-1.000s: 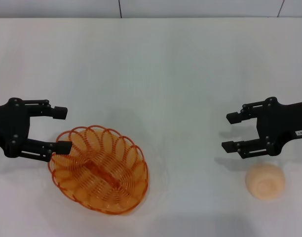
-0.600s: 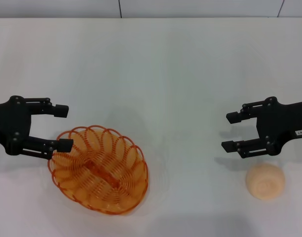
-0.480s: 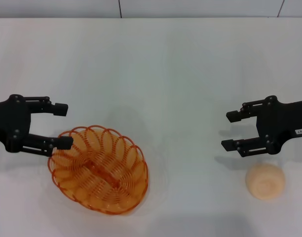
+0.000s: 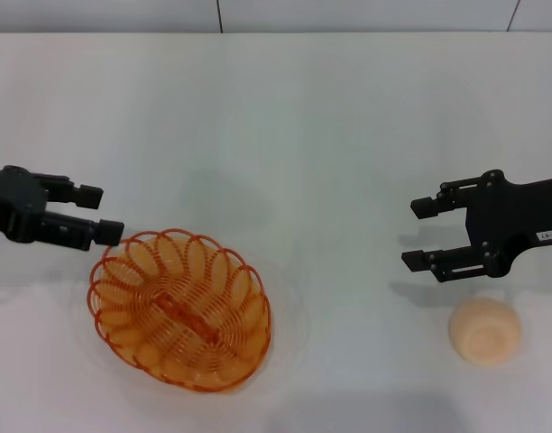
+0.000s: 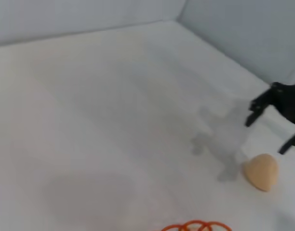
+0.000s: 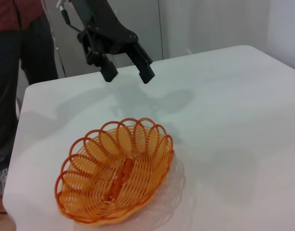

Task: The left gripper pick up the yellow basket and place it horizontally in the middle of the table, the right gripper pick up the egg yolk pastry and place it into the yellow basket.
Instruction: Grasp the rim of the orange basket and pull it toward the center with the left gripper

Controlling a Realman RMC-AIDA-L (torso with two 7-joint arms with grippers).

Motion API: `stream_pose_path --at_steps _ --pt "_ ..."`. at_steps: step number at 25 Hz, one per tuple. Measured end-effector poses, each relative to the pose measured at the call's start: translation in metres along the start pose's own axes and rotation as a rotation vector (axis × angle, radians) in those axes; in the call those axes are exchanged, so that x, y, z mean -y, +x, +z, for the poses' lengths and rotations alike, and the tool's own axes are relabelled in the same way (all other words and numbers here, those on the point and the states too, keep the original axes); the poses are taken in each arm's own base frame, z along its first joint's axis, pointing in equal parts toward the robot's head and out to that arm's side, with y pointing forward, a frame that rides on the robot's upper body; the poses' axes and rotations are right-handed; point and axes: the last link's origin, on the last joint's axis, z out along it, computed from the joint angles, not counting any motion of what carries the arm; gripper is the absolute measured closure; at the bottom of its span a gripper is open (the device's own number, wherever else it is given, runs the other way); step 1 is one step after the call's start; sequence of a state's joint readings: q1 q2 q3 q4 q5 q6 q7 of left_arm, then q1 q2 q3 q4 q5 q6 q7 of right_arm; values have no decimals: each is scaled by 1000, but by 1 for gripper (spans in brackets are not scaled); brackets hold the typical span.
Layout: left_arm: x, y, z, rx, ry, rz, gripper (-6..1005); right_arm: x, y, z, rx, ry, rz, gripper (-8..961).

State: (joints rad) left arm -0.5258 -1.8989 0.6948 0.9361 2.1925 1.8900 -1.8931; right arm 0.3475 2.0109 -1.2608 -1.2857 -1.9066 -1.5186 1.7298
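Head view | yellow basket (image 4: 179, 311) just beside open left gripper (image 4: 94, 213)

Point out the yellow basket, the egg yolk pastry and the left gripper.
yellow basket (image 4: 180, 311): head view, on its woven base.
egg yolk pastry (image 4: 484, 331): head view, on its domed top.
left gripper (image 6: 127, 69): right wrist view, between its fingertips.
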Motion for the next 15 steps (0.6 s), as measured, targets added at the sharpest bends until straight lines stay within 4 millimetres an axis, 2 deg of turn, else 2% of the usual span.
stream_pose_path --at_steps 9,15 --pt "10 9 -9 153 132 -219 132 -1 -4 -1 12 -1 -7 278" --pt "15 12 -2 270 188 -259 136 -1 -5 0 13 -6 -9 278"
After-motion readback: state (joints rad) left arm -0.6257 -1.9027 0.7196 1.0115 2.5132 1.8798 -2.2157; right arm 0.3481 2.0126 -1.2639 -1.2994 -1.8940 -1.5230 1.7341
